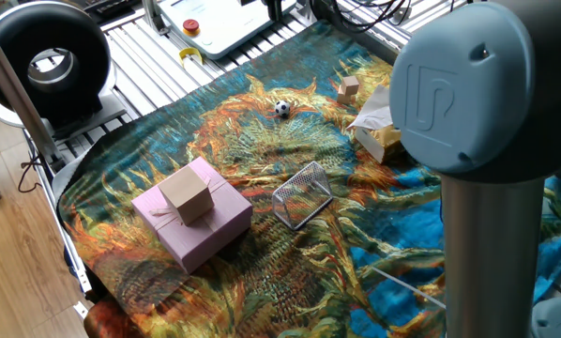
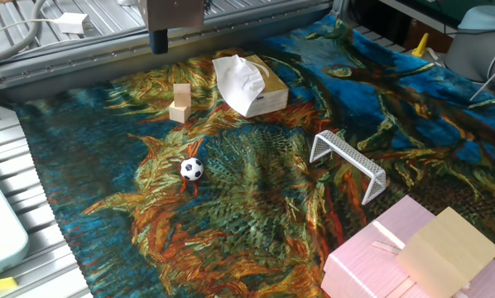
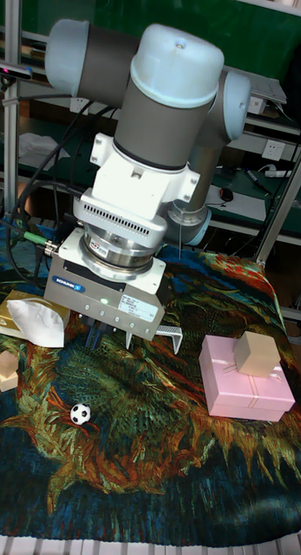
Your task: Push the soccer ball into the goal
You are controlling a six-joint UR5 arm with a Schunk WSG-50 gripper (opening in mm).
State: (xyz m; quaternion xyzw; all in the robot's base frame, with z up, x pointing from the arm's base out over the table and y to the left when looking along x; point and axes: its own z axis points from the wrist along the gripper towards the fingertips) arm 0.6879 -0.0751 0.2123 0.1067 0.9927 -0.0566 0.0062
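Note:
The soccer ball (image 1: 281, 109) (image 2: 192, 169) (image 3: 80, 414), tiny and white with black patches, rests on the patterned cloth. The wire-mesh goal (image 1: 302, 194) (image 2: 347, 161) stands apart from it near the cloth's middle; in the tall fixed view its frame (image 3: 172, 336) is partly hidden behind the gripper. My gripper (image 3: 110, 338) hangs above the cloth, high and roughly straight over the ball, touching neither. Its two fingers are nearly closed with nothing between them. In the other fixed view only one of its fingers (image 2: 158, 41) shows, at the top edge.
A pink gift box (image 1: 191, 225) (image 3: 245, 381) carries a small cardboard box (image 1: 187, 192) (image 3: 257, 354). A tissue box (image 1: 388, 127) (image 2: 249, 83) and tan wooden blocks (image 2: 180, 102) (image 1: 348, 89) lie near the ball's side. The arm's grey joint (image 1: 468, 94) blocks the right of one fixed view.

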